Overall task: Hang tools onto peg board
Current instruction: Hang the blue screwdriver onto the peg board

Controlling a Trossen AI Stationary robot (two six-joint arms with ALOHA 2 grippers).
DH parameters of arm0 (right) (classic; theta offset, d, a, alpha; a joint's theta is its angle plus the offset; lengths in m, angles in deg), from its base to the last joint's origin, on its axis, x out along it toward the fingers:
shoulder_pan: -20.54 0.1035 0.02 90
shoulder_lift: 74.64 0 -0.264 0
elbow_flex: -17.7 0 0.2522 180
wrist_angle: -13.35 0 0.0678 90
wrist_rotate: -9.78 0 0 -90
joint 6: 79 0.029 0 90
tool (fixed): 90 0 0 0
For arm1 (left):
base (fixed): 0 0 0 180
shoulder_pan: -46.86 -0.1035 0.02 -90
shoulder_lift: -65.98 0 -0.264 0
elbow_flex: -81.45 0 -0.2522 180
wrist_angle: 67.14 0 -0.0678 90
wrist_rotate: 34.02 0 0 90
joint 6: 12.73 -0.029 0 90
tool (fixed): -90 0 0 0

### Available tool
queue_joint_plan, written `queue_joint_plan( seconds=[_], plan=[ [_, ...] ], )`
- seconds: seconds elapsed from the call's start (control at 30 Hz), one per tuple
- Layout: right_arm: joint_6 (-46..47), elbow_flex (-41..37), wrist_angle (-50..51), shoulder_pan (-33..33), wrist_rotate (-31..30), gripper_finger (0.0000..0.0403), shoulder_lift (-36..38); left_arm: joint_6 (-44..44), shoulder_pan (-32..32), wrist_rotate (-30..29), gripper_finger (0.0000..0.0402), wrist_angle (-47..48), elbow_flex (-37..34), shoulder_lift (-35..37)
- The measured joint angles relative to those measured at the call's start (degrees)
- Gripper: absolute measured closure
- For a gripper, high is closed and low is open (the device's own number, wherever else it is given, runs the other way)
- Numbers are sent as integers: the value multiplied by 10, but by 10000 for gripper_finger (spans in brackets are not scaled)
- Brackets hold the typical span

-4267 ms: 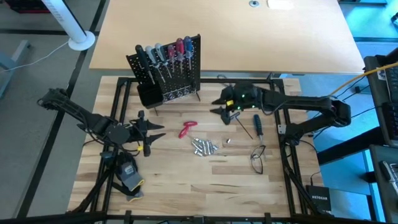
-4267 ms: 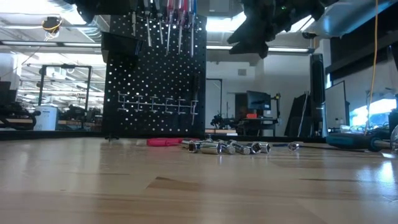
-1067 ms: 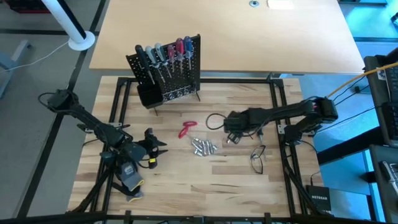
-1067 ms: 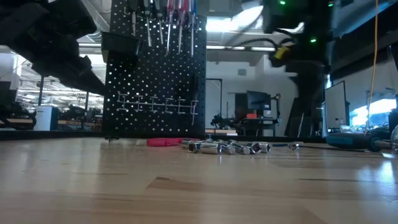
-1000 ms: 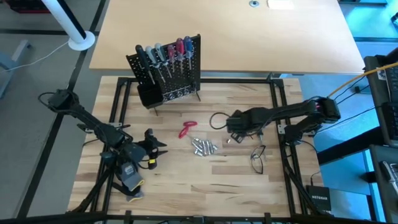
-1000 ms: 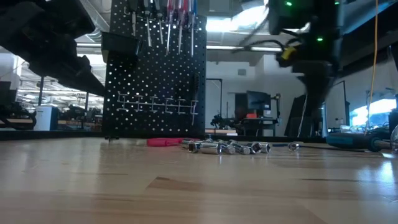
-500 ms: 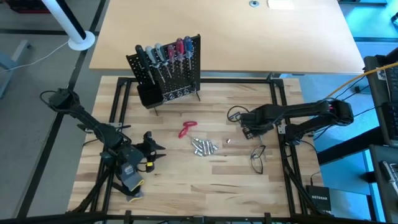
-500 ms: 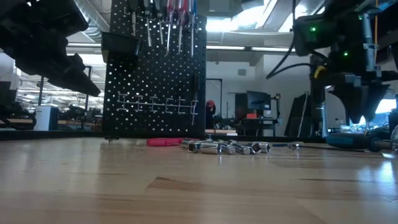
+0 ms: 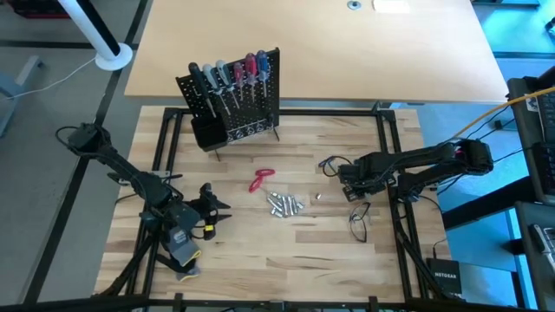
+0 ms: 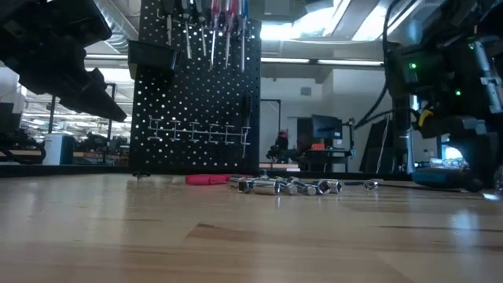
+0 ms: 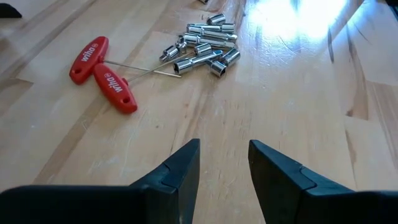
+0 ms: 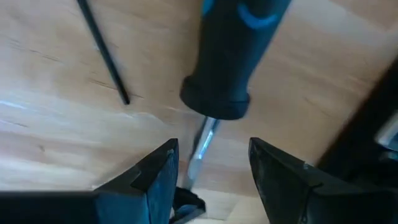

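Hanging six screwdrivers (image 9: 227,76), two red keys (image 11: 102,73)

The handle of a dark screwdriver (image 12: 239,46) with a blue band runs off the right wrist picture's edge, its metal shaft passing out of sight between the gripper's fingers (image 12: 155,177); the whole view is blurred. From above, the right arm covers that screwdriver. At table height, the peg board (image 10: 196,102) is cut off at the top, its hung tools (image 10: 212,20) showing only their shafts and the lower parts of their handles.
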Motion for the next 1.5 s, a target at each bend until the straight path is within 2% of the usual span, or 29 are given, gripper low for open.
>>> queue_joint_plan(
  seconds=[0.17,0.27,0.6,0.67,0.87,0.97,1.07,1.3,1.4,1.5],
  plan=[
    [0,-31,-58,0,-4,206,1,0,0,0,274,0,0,0],
    [0,-39,-67,0,-5,222,2,0,0,0,274,0,0,0],
    [-29,-42,-79,1,-29,363,1,0,0,0,274,0,0,0],
    [-31,-41,-78,1,-37,378,1,0,0,0,274,0,0,0],
    [-42,-39,-78,1,-65,373,0,-3,0,0,274,0,0,0],
    [-50,-23,-72,1,-123,366,-2,-4,0,0,274,0,0,0],
    [-65,12,-52,-2,-195,374,-1,-4,0,0,274,1,0,0],
    [-137,121,-50,2,-243,372,-1,-4,0,0,274,1,0,0],
    [-180,162,-112,10,-283,367,-1,-4,0,0,274,1,0,0],
    [-254,173,-239,16,-296,372,0,-4,0,0,274,1,0,0]
  ],
)
